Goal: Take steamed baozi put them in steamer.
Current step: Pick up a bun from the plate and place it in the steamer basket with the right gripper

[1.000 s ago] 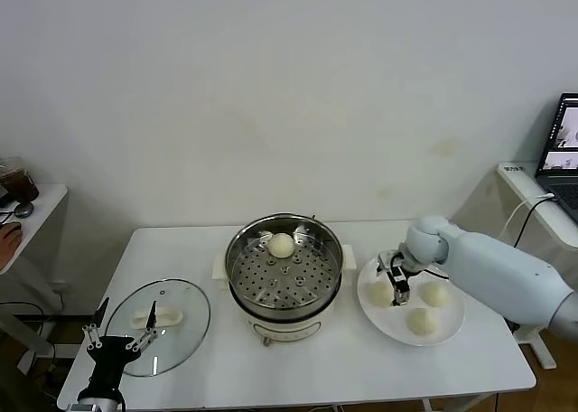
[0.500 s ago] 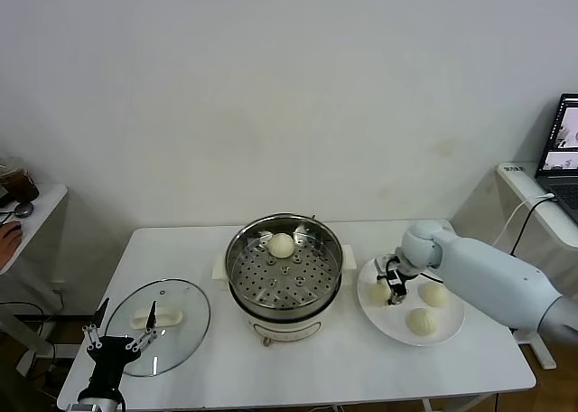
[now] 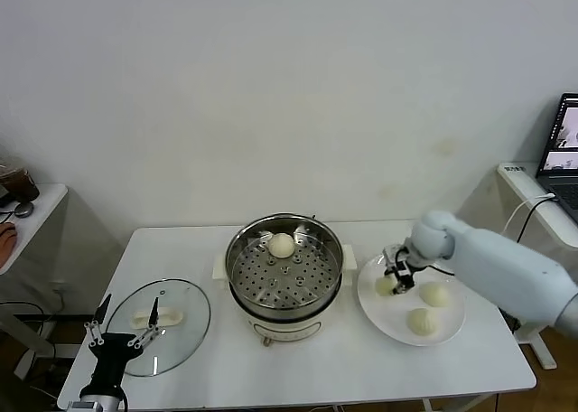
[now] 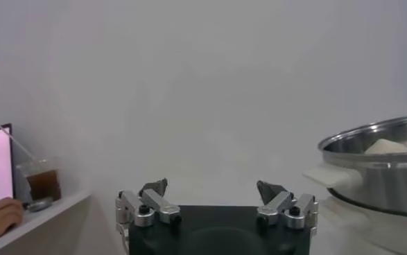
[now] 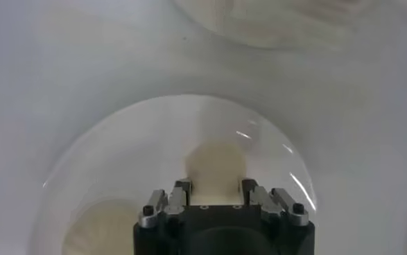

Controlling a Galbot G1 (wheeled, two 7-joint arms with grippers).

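Steamer (image 3: 284, 269) at mid-bench, lid off, one baozi (image 3: 282, 245) on its perforated tray toward the back. Right gripper (image 3: 395, 278) over the left part of the white plate (image 3: 397, 324), fingers closed narrow on a second baozi (image 5: 215, 163); two more baozi (image 3: 435, 294) lie on the plate just beside it. Left gripper (image 4: 215, 199) parked at the front left bench edge beside the glass lid (image 3: 181, 340), fingers spread wide, holding nothing.
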